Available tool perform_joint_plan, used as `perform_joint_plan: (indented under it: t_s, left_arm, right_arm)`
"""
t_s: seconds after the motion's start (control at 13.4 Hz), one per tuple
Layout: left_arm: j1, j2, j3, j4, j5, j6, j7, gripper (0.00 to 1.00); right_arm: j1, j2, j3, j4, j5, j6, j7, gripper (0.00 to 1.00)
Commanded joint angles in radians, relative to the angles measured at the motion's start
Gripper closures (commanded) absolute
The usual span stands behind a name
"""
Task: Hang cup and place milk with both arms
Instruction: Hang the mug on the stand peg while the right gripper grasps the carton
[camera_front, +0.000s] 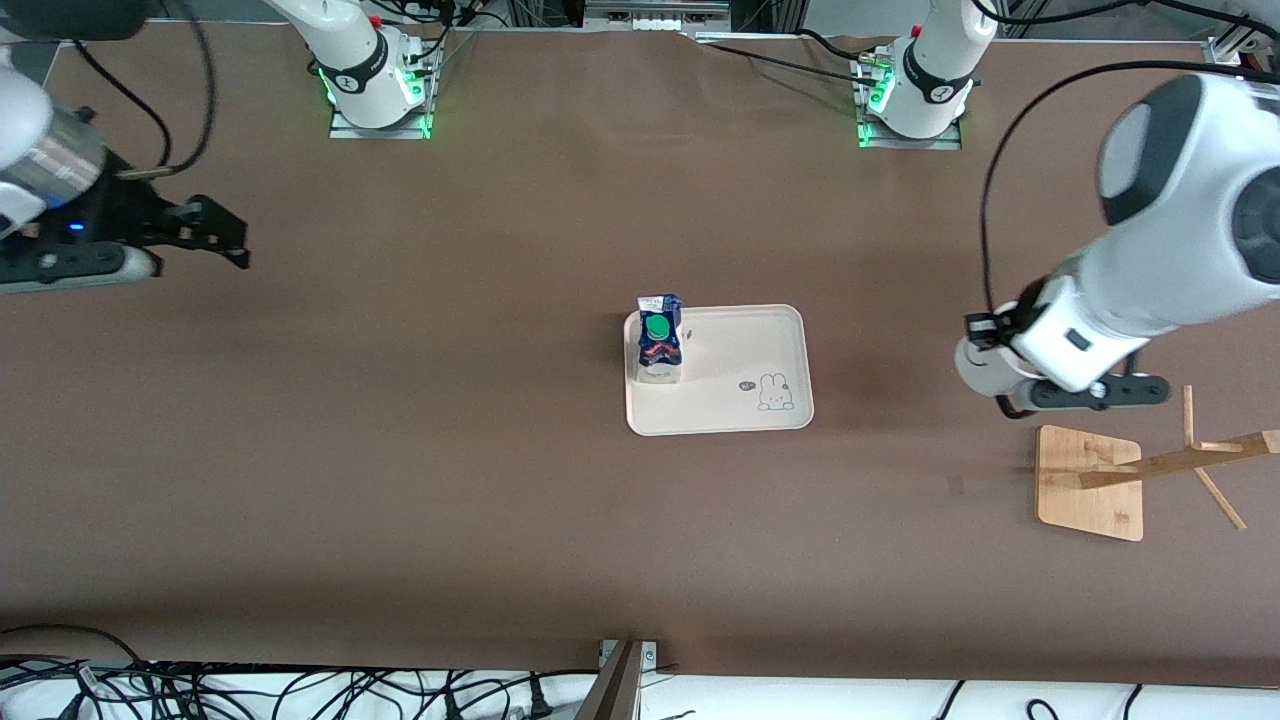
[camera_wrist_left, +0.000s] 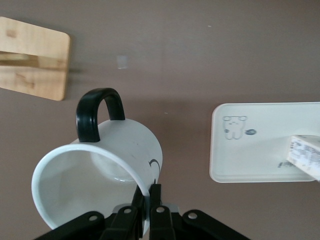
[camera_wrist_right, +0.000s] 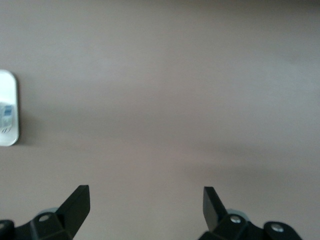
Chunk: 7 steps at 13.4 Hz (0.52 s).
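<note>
The white cup (camera_wrist_left: 107, 165) with a black loop handle hangs sideways from my left gripper (camera_wrist_left: 148, 192), whose fingers pinch its rim. In the front view that gripper (camera_front: 992, 328) holds the cup (camera_front: 978, 366) in the air above the table, beside the wooden rack (camera_front: 1090, 482). The blue milk carton (camera_front: 660, 340) with a green cap stands upright on the cream tray (camera_front: 745, 345), in the corner toward the right arm's end; one edge of the carton shows in the left wrist view (camera_wrist_left: 306, 156). My right gripper (camera_front: 215, 235) is open and empty over bare table at the right arm's end; it also shows in the right wrist view (camera_wrist_right: 146, 200).
The rack has a flat wooden base and a pole with pegs (camera_front: 1185, 460); its base shows in the left wrist view (camera_wrist_left: 35, 62). The tray (camera_wrist_left: 260, 150) has a bunny drawing, and its edge shows in the right wrist view (camera_wrist_right: 7, 107). Cables lie along the table's near edge.
</note>
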Motion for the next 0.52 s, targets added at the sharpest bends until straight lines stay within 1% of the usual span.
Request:
perform_joint_plan:
  t_s: [0.0,0.15,0.22,0.3,0.45]
  left_arm:
    - [0.08,-0.007,-0.011,0.029,0.018,-0.027,0.141,1.0]
    - [0.126,-0.012,-0.011,0.029,0.016,-0.027,0.218,1.0]
    - [0.128,-0.012,-0.011,0.031,0.021,-0.027,0.239,1.0]
    - [0.129,-0.015,-0.013,0.031,0.039,-0.027,0.246,1.0]
    - [0.14,-0.013,-0.011,0.031,0.085,-0.027,0.252,1.0]
  right_arm:
    - [0.086,0.091,0.004,0.025,0.014,-0.008,-0.01,0.0]
    - [0.166,0.142,0.023,0.044,0.036,0.018,0.016,0.0]
    - [0.219,0.194,0.023,0.089,0.044,0.043,0.064,0.0]
    - [0.262,0.249,0.024,0.141,0.044,0.049,0.155,0.0]
    - [0.351,0.379,0.024,0.268,0.044,0.055,0.314,0.0]
